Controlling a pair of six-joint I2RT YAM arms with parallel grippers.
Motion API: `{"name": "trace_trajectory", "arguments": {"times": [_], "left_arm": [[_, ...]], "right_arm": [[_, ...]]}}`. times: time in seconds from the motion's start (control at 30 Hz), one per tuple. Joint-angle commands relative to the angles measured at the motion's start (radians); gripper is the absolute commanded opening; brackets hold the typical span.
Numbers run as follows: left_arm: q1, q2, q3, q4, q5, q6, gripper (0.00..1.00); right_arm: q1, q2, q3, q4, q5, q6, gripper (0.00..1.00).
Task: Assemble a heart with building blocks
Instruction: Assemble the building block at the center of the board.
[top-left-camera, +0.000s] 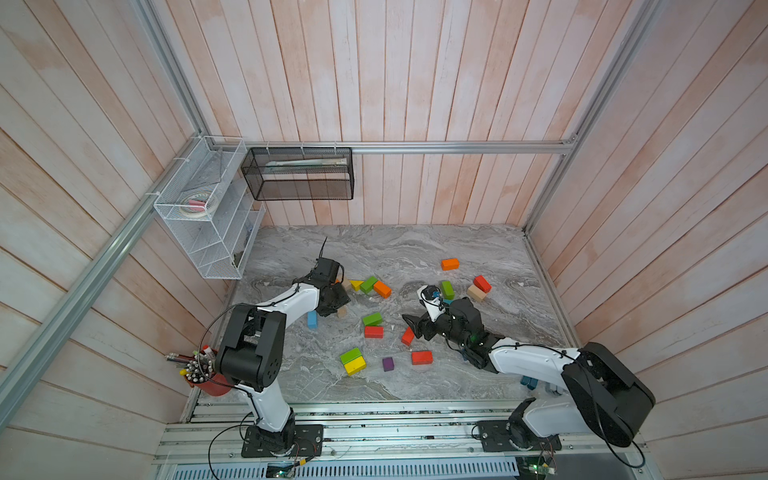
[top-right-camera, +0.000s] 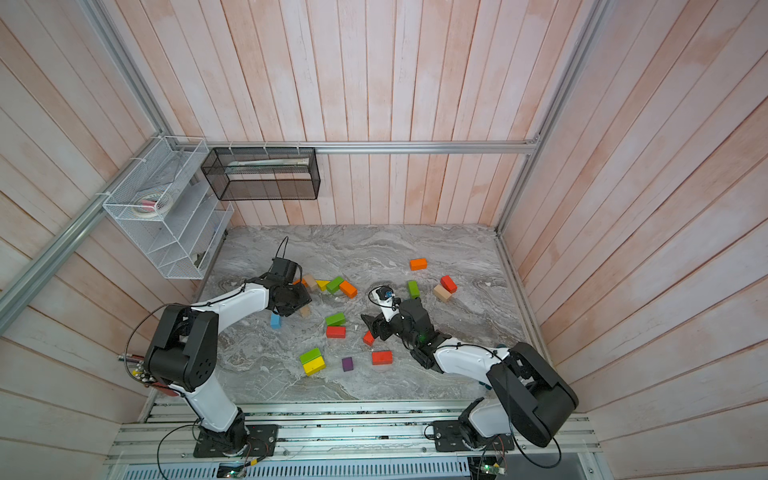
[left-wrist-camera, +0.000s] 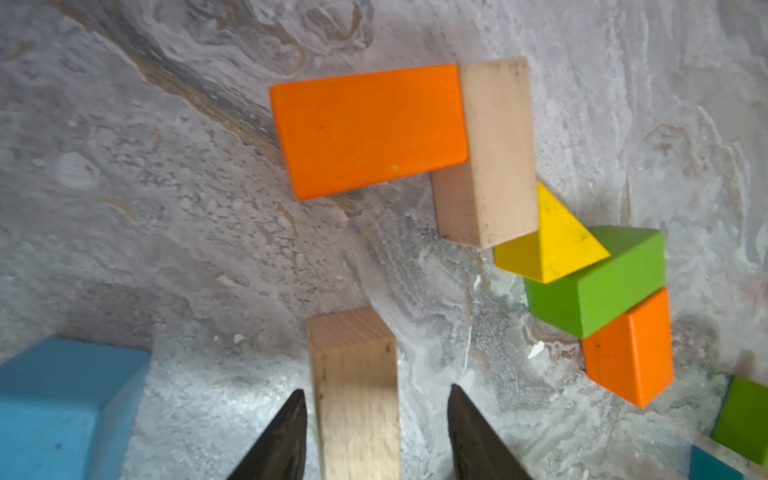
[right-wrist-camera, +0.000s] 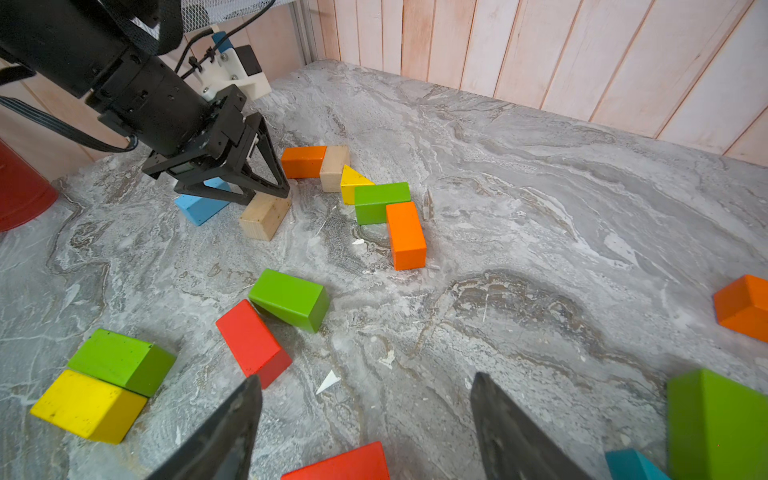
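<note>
Left wrist view: left gripper (left-wrist-camera: 376, 388) straddles a tan block (left-wrist-camera: 355, 395), jaws parted, a gap showing on each side, so it is not pinching.
Tan block: flat on the table (top-left-camera: 415, 249), toward the left edge, near a blue block (left-wrist-camera: 62, 407) and short of the arc.
Arc: orange block (left-wrist-camera: 370, 131), second tan block (left-wrist-camera: 494, 153), yellow wedge (left-wrist-camera: 548, 241), green block (left-wrist-camera: 598, 282), orange end block (left-wrist-camera: 631, 349), each touching the next. It reads as one heart lobe begun.
Right gripper (right-wrist-camera: 365, 376): wide and empty over mid-table, a red block (right-wrist-camera: 253, 343) just ahead.
Loose blocks (top-left-camera: 387, 363): scattered from mid-table to the near edge, a few toward the right edge.
Handling: looks like solid wood, so light, rigid and nothing to crush. Painted faces may be slick.
Hold: pinch the two long flat sides at mid-length. Take wedges by the flat triangular faces, never the slope.
</note>
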Motion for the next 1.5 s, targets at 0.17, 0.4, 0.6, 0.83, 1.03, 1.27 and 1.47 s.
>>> {"name": "trace_trajectory", "arguments": {"times": [0.17,0.4,0.6,0.83,1.03,1.27,1.47], "left_arm": [[-0.016,0.018,0.025,-0.024,-0.010,-0.007,0.56],[-0.033,0.032,0.025,-0.028,-0.019,-0.011,0.54],[-0.035,0.035,0.020,-0.020,-0.034,-0.021,0.45],[-0.033,0.039,0.038,-0.024,-0.050,-0.025,0.40],[-0.030,0.057,0.071,-0.036,-0.061,-0.019,0.35],[-0.015,0.063,0.078,-0.036,-0.067,-0.020,0.32],[-0.008,0.060,0.073,-0.036,-0.069,-0.030,0.32]], "right_arm": [[0.005,-0.005,0.014,-0.006,0.014,0.003,0.79],[0.005,-0.008,0.012,-0.007,0.013,0.001,0.79],[0.006,-0.010,0.012,-0.005,0.014,0.003,0.79],[0.005,-0.010,0.010,-0.003,0.014,0.004,0.79],[0.005,-0.007,0.011,-0.003,0.015,0.002,0.79],[0.005,-0.005,0.012,-0.003,0.016,0.002,0.79],[0.005,-0.004,0.012,-0.005,0.015,0.002,0.79]]}}
